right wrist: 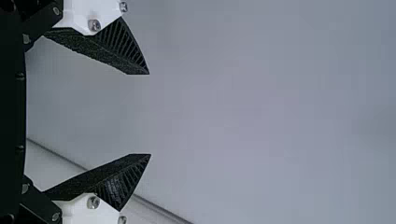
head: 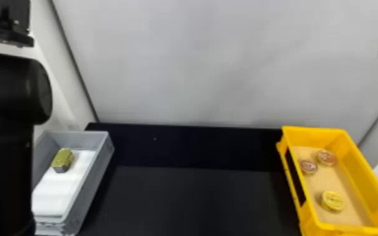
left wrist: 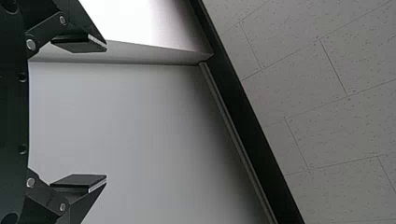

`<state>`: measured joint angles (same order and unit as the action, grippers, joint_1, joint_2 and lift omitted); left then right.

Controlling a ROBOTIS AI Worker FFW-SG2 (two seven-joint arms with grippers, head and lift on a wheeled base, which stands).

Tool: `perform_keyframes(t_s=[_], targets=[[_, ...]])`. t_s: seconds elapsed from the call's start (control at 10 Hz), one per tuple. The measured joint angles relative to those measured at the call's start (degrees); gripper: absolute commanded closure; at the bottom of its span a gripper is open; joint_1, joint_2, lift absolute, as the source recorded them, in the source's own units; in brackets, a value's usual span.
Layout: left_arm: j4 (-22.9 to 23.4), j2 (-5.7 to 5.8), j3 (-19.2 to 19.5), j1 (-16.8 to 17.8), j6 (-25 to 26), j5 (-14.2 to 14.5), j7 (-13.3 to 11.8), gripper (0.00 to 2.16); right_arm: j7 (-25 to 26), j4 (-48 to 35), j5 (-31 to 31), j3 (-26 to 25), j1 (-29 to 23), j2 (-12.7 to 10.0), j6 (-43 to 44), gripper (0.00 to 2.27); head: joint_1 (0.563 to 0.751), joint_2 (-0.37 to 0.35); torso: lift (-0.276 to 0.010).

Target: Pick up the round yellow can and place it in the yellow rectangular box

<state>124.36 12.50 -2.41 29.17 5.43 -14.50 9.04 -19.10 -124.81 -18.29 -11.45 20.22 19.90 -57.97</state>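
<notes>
Can see a gold-topped block on white lining in a grey bin (toward its far end), a black table and two reddish round cans.

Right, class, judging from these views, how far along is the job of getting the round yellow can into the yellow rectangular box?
Placing looks done: the round yellow can is inside the yellow rectangular box. Nothing is in hand: the left gripper and right gripper are open and empty. Nothing seems left, as the gold-topped block in the grey box isn't round.
</notes>
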Motion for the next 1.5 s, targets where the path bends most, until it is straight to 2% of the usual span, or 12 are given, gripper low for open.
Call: perform_keyframes(t_s=[0.1,0.3,0.5,0.8,1.0,1.2,1.5], targets=[[-0.1,0.04,0.0,0.0,0.1,0.1,0.0,0.26,1.6,-0.8,-2.6,2.6,2.8,-0.3,4.6,0.2,0.663,0.054,-0.01],[-0.5,-0.04,0.5,-0.3,0.0,0.3,0.0,0.26,8.3,-1.4,-4.5,6.7,5.9,-1.6,17.4,0.2,0.663,0.054,-0.01],[-0.8,-0.33,1.5,-1.2,-0.9,0.8,0.2,0.26,15.9,-1.9,-3.3,9.2,7.3,-2.1,31.2,0.2,0.663,0.054,-0.01],[-1.3,-0.95,3.5,-3.1,-3.0,1.7,0.5,0.26,26.6,-1.4,-3.7,10.2,7.0,-1.5,52.9,0.2,0.663,0.054,-0.01],[-1.4,-1.24,4.3,-4.2,-4.0,1.9,0.8,0.26,28.2,-1.7,-5.9,10.9,6.1,-1.5,57.8,0.2,0.663,0.054,-0.01],[-1.7,-1.53,4.7,-4.9,-4.5,2.1,0.9,0.26,28.1,-1.8,-6.6,11.8,5.5,-1.7,57.3,0.2,0.663,0.054,-0.01],[-1.9,-3.11,5.7,-6.1,-5.2,2.1,0.6,0.27,29.0,-1.2,-5.7,13.4,4.8,-2.5,56.6,0.2,0.663,0.054,-0.01]])
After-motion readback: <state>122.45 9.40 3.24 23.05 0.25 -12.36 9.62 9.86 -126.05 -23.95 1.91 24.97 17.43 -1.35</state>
